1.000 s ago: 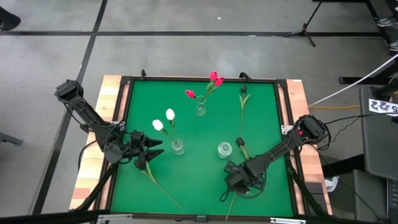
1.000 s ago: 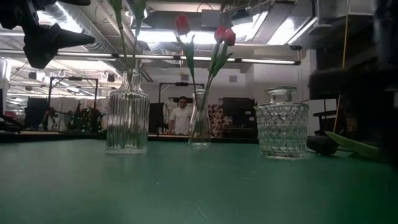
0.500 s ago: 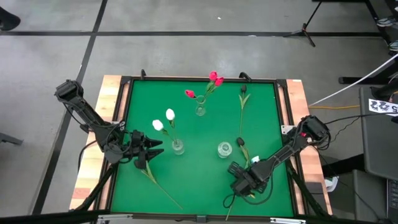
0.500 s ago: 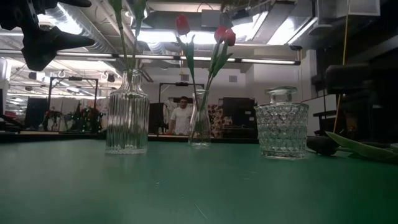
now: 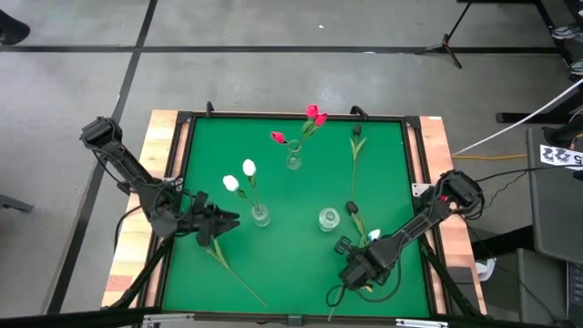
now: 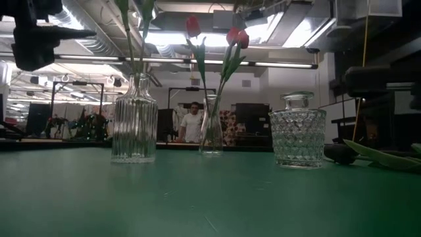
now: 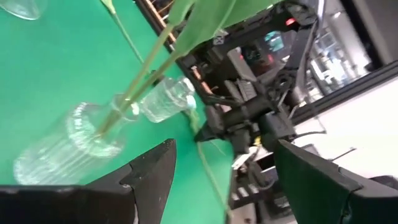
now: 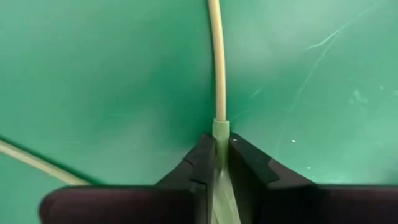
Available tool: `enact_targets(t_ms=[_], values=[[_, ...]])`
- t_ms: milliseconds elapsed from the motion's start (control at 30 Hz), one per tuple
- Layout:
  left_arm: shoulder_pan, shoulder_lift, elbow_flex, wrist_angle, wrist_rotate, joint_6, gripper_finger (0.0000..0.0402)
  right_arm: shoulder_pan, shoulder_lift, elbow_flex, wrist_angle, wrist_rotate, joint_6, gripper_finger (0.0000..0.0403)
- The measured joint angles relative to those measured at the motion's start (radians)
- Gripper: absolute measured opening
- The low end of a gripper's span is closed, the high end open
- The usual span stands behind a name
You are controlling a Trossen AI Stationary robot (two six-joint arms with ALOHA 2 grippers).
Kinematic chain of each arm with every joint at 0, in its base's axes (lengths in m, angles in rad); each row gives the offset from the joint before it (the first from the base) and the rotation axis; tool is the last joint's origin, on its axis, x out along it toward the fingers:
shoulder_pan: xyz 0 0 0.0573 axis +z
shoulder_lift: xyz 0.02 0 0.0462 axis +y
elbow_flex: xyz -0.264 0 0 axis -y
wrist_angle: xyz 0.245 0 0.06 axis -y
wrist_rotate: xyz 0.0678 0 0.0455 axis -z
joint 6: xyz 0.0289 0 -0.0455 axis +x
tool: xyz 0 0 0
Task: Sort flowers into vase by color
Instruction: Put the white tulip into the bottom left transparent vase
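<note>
Right wrist view: right gripper [image 8: 217, 163] is clamping a white tulip's stem [image 8: 217, 68] flat on the mat near the crystal vase [image 5: 329, 219]. Likely lifting next, then threading it in. Left gripper [image 5: 219, 221] is waiting, fingers apart, beside the ribbed vase [image 5: 260, 215].

1. Left gripper [image 5: 225, 219], lower left of the high view, hangs with fingers spread apart.
2. Right gripper [image 8: 216, 163], lower right of the high view, fingers pinched nearly together.
</note>
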Motion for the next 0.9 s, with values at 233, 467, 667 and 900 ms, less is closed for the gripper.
enact_targets(t_ms=[233, 467, 667, 900], values=[[0.000, 0.000, 0.000, 0.067, 0.003, 0.005, 0.0265, -0.005, 0.008, 0.091, -0.145, 0.082, 0.066, 0.0010], [0.000, 0.000, 0.001, 0.076, 0.117, -0.062, 0.0265, -0.002, 0.005, 0.273, -0.358, 0.154, 0.115, 0.0027], [0.000, 0.000, 0.001, 0.076, 0.154, -0.067, 0.0265, -0.003, 0.004, 0.491, -0.628, 0.279, 0.114, 0.0015], [0.000, 0.000, 0.001, 0.076, 0.164, -0.037, 0.0265, -0.075, 0.001, 0.712, -0.787, 0.599, 0.000, 0.0018]])
